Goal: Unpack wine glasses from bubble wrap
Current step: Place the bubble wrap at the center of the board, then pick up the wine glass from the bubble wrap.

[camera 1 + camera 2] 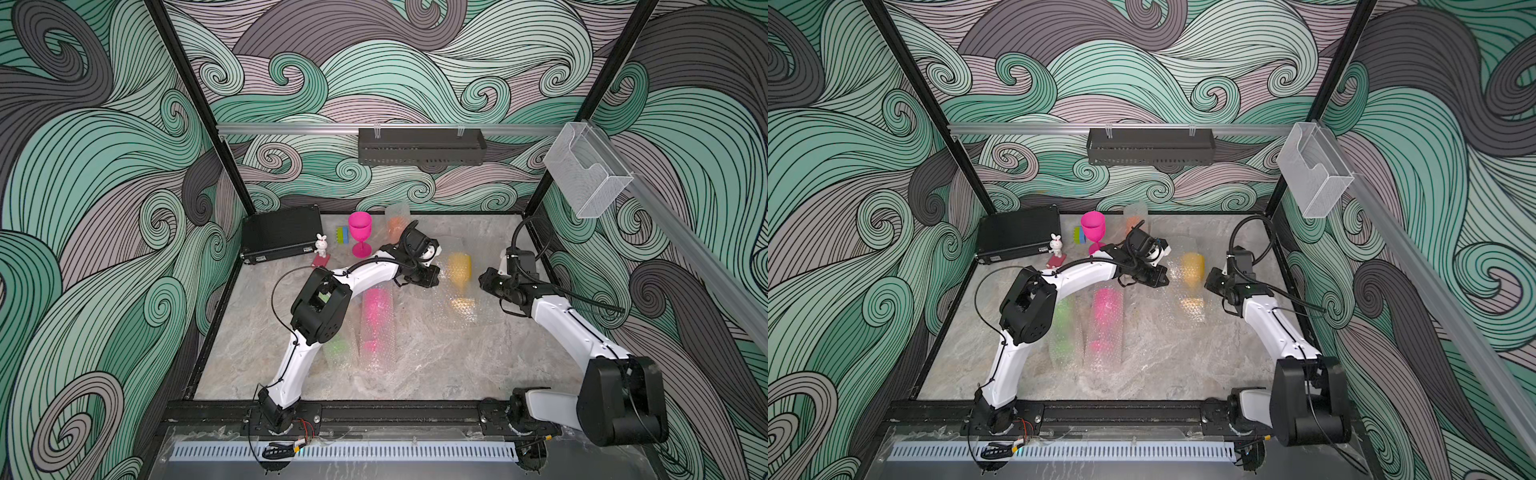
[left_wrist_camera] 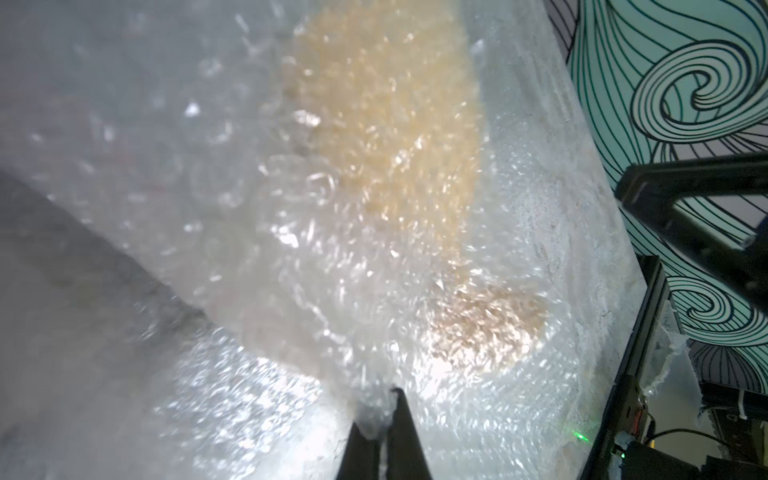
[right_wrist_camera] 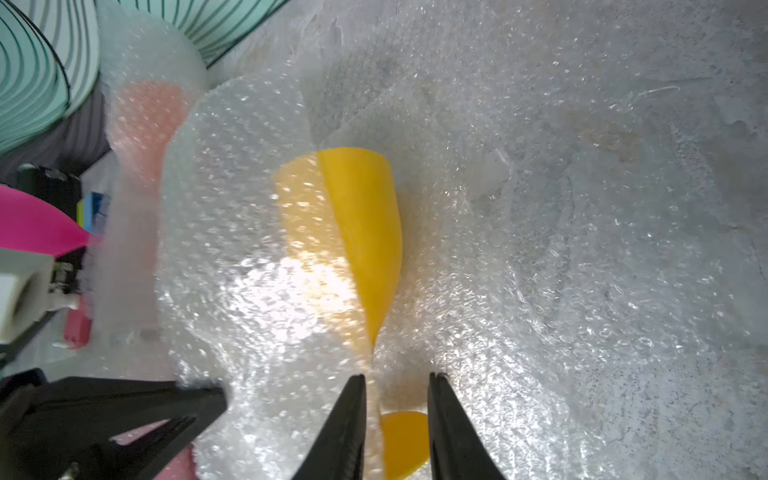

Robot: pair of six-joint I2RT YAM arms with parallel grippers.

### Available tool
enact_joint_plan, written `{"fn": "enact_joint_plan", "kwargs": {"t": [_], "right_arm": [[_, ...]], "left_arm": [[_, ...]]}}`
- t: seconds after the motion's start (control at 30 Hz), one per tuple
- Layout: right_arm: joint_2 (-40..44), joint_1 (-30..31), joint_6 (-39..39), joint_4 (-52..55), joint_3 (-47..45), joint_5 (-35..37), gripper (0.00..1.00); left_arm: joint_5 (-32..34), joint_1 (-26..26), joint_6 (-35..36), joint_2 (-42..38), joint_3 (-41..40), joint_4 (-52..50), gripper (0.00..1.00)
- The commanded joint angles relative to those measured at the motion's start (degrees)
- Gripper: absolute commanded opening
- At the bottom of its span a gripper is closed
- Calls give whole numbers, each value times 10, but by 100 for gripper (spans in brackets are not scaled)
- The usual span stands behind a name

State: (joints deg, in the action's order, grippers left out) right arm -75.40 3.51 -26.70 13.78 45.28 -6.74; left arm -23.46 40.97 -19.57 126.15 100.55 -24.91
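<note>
My left gripper [image 2: 384, 409] pinches a fold of bubble wrap [image 2: 291, 249]. My right gripper [image 3: 397, 376], spread, hovers near the yellow glass [image 3: 361, 232], half bared, lying on the table [image 1: 436, 365]. One pink glass [image 1: 359, 232] stands bare at the back. Three are blurred inside wraps: orange glass [image 1: 397, 222], second pink glass [image 1: 376, 320], and green glass [image 1: 336, 347], partly behind my left arm [image 1: 291, 353].

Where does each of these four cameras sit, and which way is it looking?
Top views: high over the front edge, looking down at the table; both arms show.
Left wrist: on the left arm, facing bubble wrap; left gripper pinches it.
Right wrist: on the right arm, facing the yellow glass; right gripper open.
Shared: all four show the yellow glass in its wrap.
</note>
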Motion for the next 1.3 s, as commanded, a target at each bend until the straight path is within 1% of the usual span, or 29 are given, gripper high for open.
{"fn": "enact_joint_plan", "kwargs": {"t": [0.0,0.13,0.3,0.4,0.6,0.8,0.9,1.13,1.27], "right_arm": [[-24,-2,15,-10,14,-22,39],[-70,3,11,-20,24,-65,39],[-113,31,10,-31,39,-72,40],[-131,53,10,-32,51,-70,46],[-168,87,9,-25,71,-58,57],[-200,102,17,-9,88,-38,58],[-211,105,18,-9,89,-37,54],[-221,106,22,-11,82,-28,30],[-212,106,28,-12,75,-29,24]], "left_arm": [[-26,-26,-22,-31,-25,15,3],[-35,-44,-38,-48,-60,16,9],[-43,-60,-57,-82,-90,12,19],[-55,-73,-77,-104,-102,12,25],[-66,-79,-90,-143,-123,10,28],[-72,-82,-90,-172,-143,6,28],[-73,-84,-89,-182,-143,2,28],[-84,-85,-92,-195,-137,-5,28],[-86,-86,-90,-196,-127,-15,29]]}}
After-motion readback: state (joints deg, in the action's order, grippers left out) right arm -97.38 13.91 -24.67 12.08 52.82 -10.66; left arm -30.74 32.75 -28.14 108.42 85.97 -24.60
